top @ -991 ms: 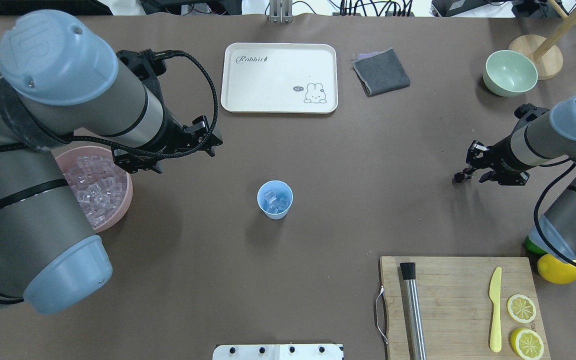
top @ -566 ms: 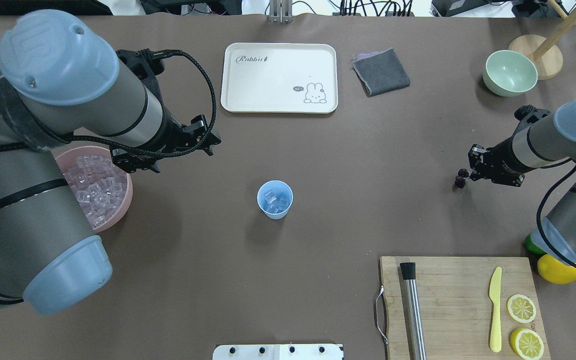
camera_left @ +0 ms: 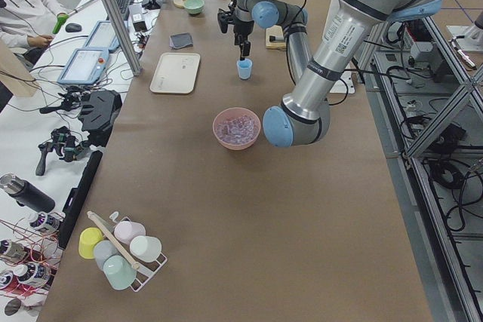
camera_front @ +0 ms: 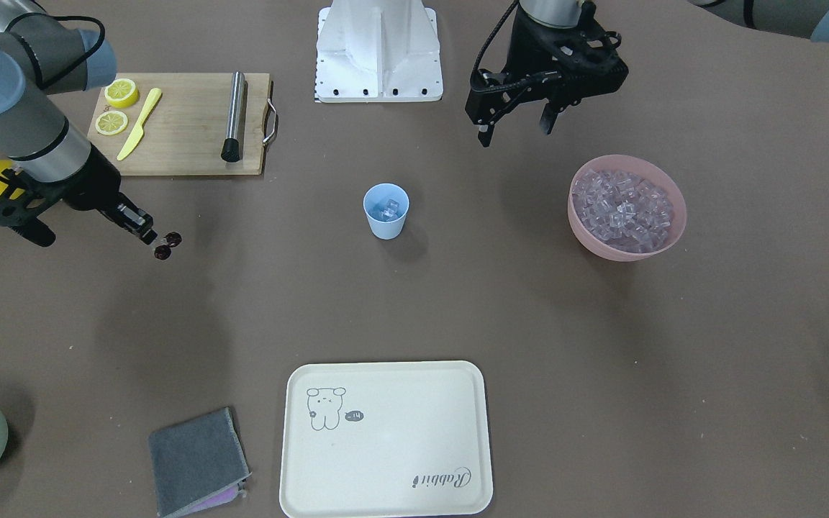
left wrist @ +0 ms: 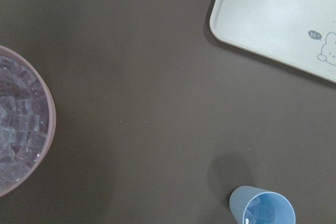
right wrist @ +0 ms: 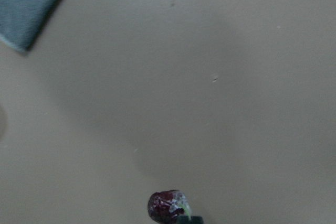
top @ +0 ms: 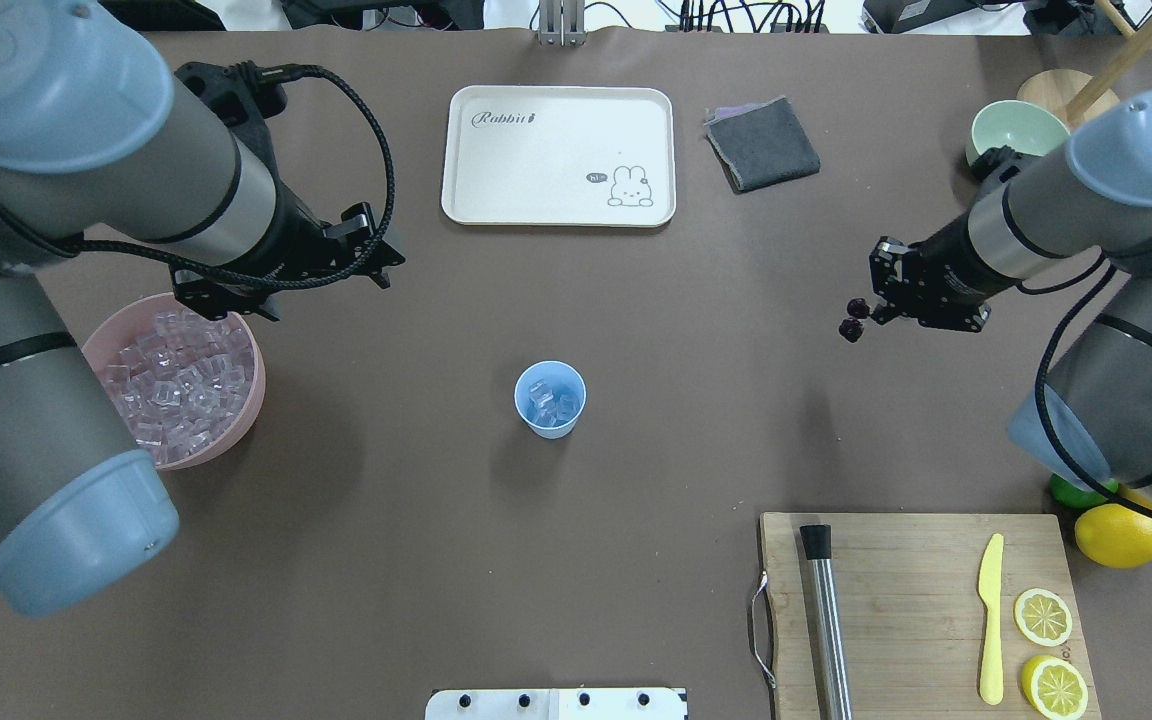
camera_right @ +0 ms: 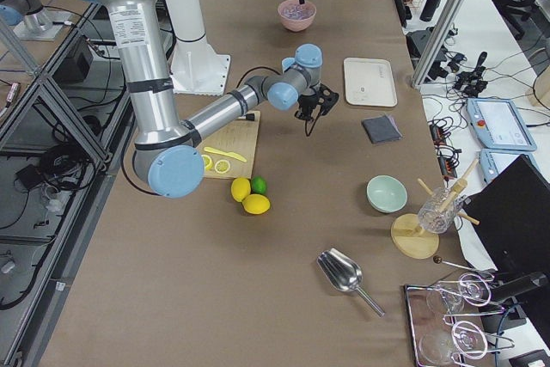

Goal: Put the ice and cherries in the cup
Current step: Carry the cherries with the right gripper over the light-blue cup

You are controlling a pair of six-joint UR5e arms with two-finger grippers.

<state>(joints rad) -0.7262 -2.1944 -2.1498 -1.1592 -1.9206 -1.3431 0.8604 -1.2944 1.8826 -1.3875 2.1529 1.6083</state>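
The cherries (top: 851,320) have been carried left toward the cup (top: 549,399), clamped in the right gripper (top: 868,312). The left gripper (camera_front: 515,127) is spread apart, empty. Were the slight grip to slip, they could be dropped short.

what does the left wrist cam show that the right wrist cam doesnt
Only the left wrist view shows the wide pink bowl of clear ice cubes, the small light blue plastic cup with some ice inside, and a corner of the cream rectangular tray. Only the right wrist view shows the dark red glossy cherries at its bottom edge and a corner of the grey folded cloth. Both share the bare brown table.
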